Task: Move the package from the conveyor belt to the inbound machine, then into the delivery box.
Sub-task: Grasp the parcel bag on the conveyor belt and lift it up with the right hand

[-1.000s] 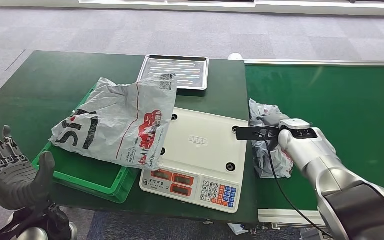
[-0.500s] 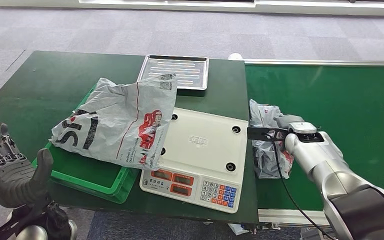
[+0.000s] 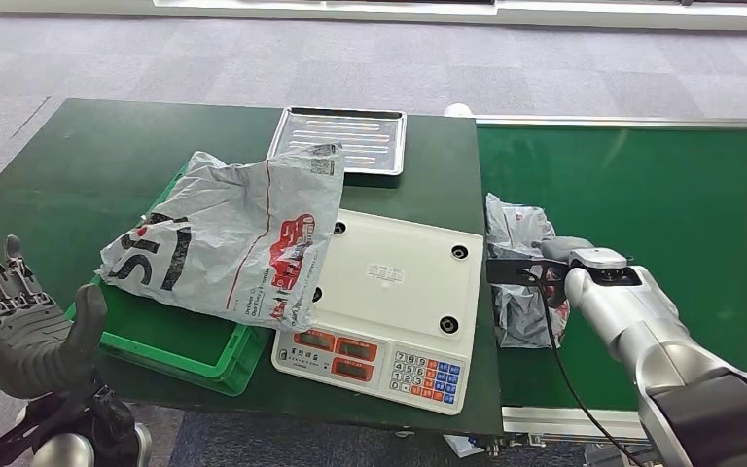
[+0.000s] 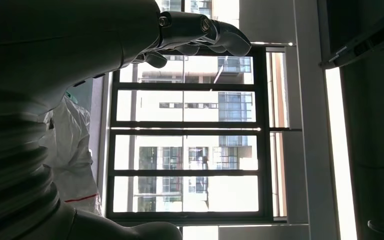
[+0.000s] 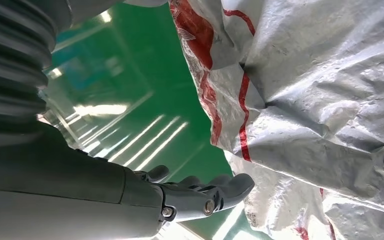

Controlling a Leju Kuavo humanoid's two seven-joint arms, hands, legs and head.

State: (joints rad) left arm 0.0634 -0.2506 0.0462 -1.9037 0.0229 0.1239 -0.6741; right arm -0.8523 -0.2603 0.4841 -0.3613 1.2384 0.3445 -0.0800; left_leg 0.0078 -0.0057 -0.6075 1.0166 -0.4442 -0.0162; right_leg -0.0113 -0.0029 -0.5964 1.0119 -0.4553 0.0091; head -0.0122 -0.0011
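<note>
A small crumpled grey package (image 3: 517, 292) with red print lies on the green conveyor belt (image 3: 661, 204), close beside the scale. My right hand (image 3: 556, 255) hangs over it from the right with fingers (image 5: 215, 192) stretched out alongside the plastic (image 5: 320, 110), not closed around it. The white scale (image 3: 394, 292), the inbound machine, has a bare platform. A green crate (image 3: 190, 345) at its left carries a large grey package (image 3: 224, 238) that overlaps the scale's corner. My left hand (image 3: 19, 326) is raised at the table's near left edge, fingers (image 4: 200, 27) spread and holding nothing.
A metal tray (image 3: 340, 138) sits behind the scale on the dark green table (image 3: 78, 165). The scale's keypad (image 3: 423, 375) faces the table's front edge. A black cable (image 3: 554, 360) runs down from my right wrist over the belt's edge.
My right arm has drawn a little to the right, still over the small package. The left hand has barely shifted.
</note>
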